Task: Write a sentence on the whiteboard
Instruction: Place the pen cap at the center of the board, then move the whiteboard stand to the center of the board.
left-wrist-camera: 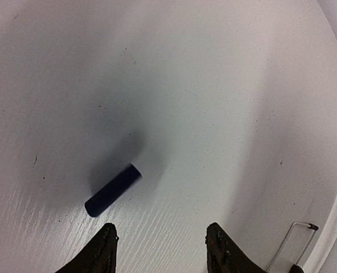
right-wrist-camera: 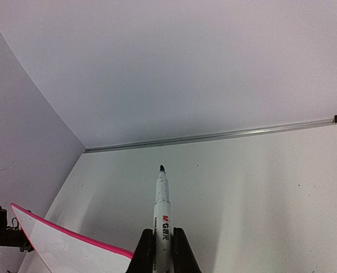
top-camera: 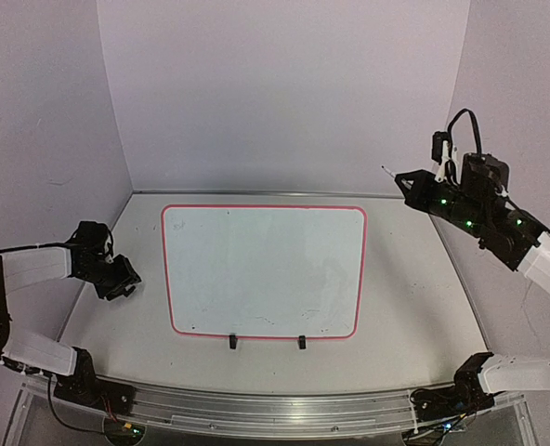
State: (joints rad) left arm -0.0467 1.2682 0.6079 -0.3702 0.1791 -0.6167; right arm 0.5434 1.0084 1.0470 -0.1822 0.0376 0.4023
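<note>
Hard to read: the whiteboard [top-camera: 256, 269] face carries only faint smudges near its 6 o'clock edge, nothing legible. The right wrist view crops it to one pink-rimmed corner [right-wrist-camera: 72, 244] at 8 o'clock. The left wrist view has a thin wire-like piece [left-wrist-camera: 296, 242] at 4 o'clock, cut off by the frame, identity unclear. Left gripper [top-camera: 124, 282] is small and dark from above; jaw gap unreadable there.

Surface/room: white table [top-camera: 405, 297], plain pale walls [top-camera: 284, 93] on three sides, metal strip [right-wrist-camera: 214, 136] along the back edge, aluminium rail [top-camera: 275, 409] along the front by the arm bases. The board lies flat mid-table, with two black clip feet [top-camera: 233, 342] on its near edge.

Grippers: the left gripper [left-wrist-camera: 160, 242] sits low over the table at 9 o'clock of the board, off the board. Its fingers [left-wrist-camera: 103, 250] are spread apart with nothing between them. A dark blue cap [left-wrist-camera: 112, 190] is in mid-air above the table at 11 o'clock from the fingertips, not touching either one. The right gripper [top-camera: 407, 179] is raised at 2 o'clock of the board, well above the table. It is clamped on the marker [right-wrist-camera: 161, 210]: white barrel, red and black print, dark tip pointing at the back wall, clear of any surface.
</note>
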